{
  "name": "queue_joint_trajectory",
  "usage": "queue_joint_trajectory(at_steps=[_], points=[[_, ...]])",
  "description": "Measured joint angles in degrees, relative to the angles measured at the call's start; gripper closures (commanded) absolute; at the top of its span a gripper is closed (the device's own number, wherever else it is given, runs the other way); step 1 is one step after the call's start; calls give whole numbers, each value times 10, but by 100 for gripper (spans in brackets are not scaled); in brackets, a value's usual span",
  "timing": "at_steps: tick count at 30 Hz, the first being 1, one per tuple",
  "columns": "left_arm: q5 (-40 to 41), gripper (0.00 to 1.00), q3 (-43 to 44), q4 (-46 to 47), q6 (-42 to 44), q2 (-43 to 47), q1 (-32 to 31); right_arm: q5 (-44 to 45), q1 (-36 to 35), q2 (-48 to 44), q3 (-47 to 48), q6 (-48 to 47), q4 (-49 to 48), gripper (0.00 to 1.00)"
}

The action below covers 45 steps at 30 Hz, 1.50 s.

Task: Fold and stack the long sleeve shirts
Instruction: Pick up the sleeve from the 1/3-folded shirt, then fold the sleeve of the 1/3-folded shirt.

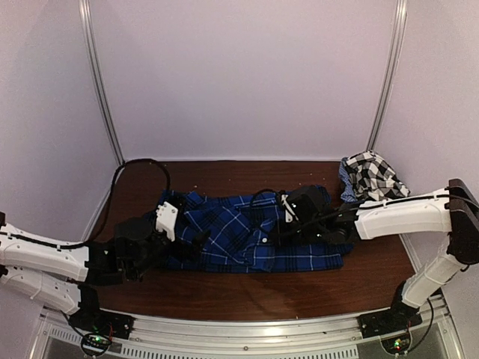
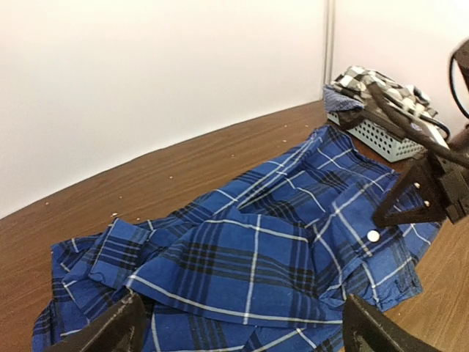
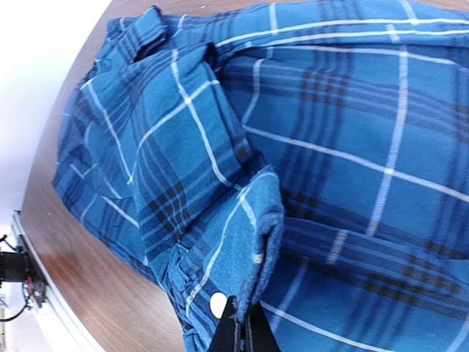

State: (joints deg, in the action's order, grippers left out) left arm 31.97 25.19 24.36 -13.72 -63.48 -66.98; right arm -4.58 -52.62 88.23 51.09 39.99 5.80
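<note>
My left end effector stands wide apart, low over the left end of the blue plaid shirt, gripping nothing. My right end effector is pinched tight on a folded edge of that shirt, just beside a white button. The shirt lies rumpled across the middle of the table. The black-and-white checked shirt sits bunched at the far right corner, apparently heaped in the pale mesh basket, though its underside is hidden.
</note>
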Motion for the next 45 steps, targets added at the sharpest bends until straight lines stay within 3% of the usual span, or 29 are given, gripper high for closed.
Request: queue_joint_trajectory(at_steps=[8,14,22,37,41,45], points=[[-30,3,101,-160,-64,23,111,51,39,-51,0,-43,114,100],[-74,2,150,-229,-84,-30,158,65,65,-65,-4,-70,163,100],[-145,2,165,-262,-94,-114,187,69,115,-69,-42,-101,196,100],[-228,3,176,-236,-94,-206,192,71,168,-52,-49,-171,221,100],[-236,3,175,-221,-94,-234,192,72,172,-38,-49,-181,221,93],[-239,3,155,-197,-94,-251,192,74,174,-22,-46,-190,222,74]])
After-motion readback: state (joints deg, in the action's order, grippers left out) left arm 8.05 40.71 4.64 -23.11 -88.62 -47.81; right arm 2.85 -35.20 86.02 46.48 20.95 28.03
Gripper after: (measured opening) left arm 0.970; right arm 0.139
